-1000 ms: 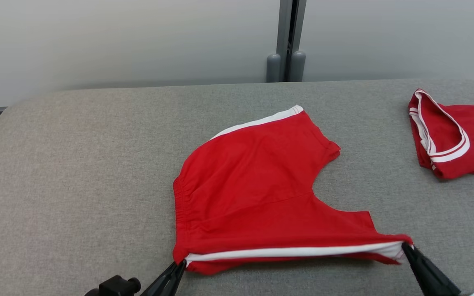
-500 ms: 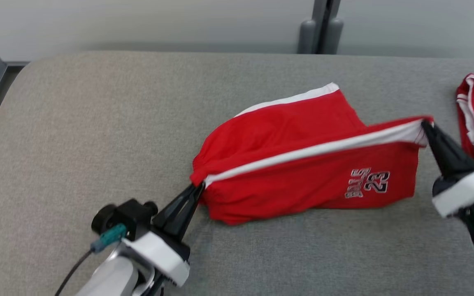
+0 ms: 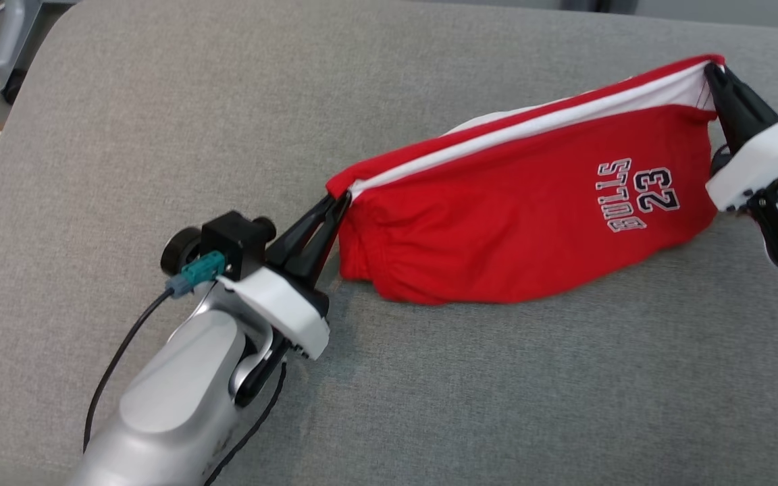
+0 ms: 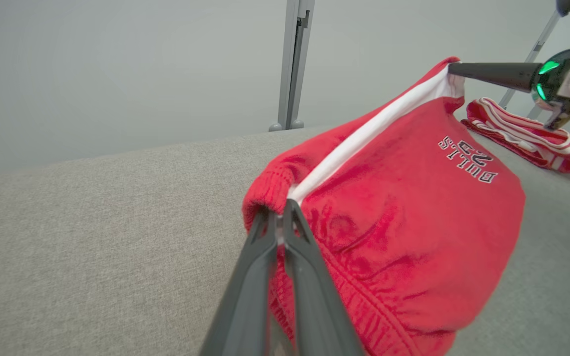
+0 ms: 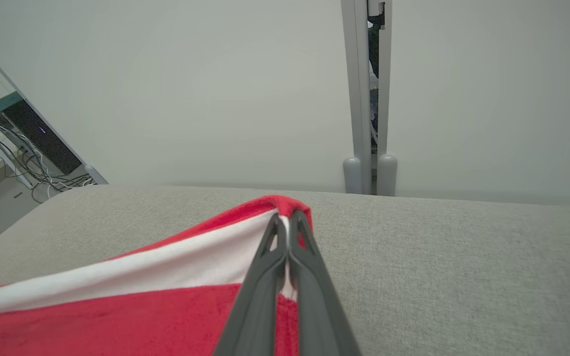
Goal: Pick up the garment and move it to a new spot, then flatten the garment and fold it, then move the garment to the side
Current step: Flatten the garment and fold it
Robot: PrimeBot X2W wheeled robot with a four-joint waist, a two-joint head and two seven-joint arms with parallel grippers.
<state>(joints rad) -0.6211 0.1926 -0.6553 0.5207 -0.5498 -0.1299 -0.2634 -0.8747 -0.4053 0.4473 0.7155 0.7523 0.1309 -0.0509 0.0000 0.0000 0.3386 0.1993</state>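
Note:
The garment [image 3: 524, 229] is a pair of red shorts with a white side stripe and "BULLS 23" printed near one leg hem. It is folded over on the grey padded table [image 3: 159, 135], with the striped edge stretched taut and raised between my two grippers. My left gripper [image 3: 342, 199] is shut on the waistband corner [image 4: 282, 207]. My right gripper [image 3: 712, 71] is shut on the hem corner [image 5: 287, 217]. In the left wrist view the right gripper's [image 4: 451, 69] fingers grip the far end of the stripe.
A second red garment [image 4: 522, 141] with white trim lies on the table beyond the shorts, to the right. A grey wall with a vertical post [image 5: 366, 99] stands behind the table. A metal frame leg [image 3: 7, 47] stands off the table's far left corner.
Both grippers carried the striped near edge up and away over the shorts, folding them so the "BULLS 23" print now faces up. The head camera tilted down and shifted.

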